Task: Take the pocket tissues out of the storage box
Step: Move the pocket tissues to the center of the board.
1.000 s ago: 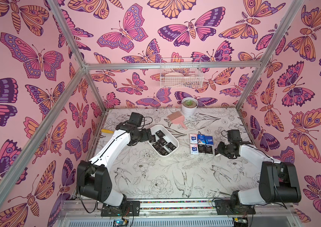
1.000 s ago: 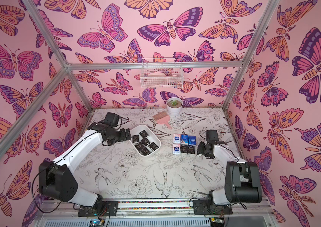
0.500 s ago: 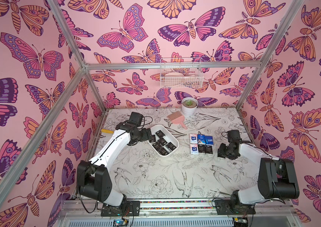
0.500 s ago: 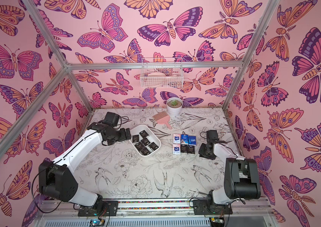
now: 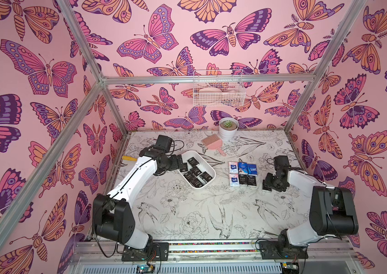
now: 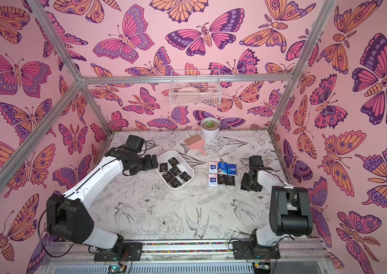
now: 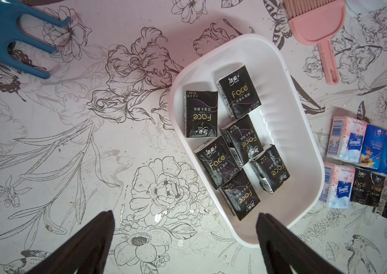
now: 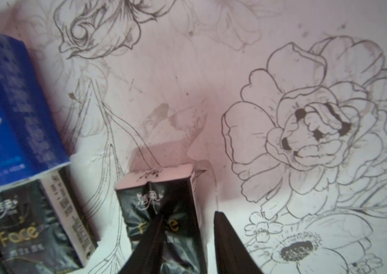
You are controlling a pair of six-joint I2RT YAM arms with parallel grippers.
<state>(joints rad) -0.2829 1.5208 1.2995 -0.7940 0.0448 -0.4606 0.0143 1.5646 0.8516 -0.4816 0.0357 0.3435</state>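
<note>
White plastic storage box is still holding six black pocket tissues; six more are lying in rows to its right. Left gripper is hovering wide open over the box's left rim. Right gripper is straddling a seventh packet; grip cannot be told. Open table is lying nearer.

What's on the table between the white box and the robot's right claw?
Six tissue packets in two rows, seen in both top views, between the storage box and right gripper.
</note>
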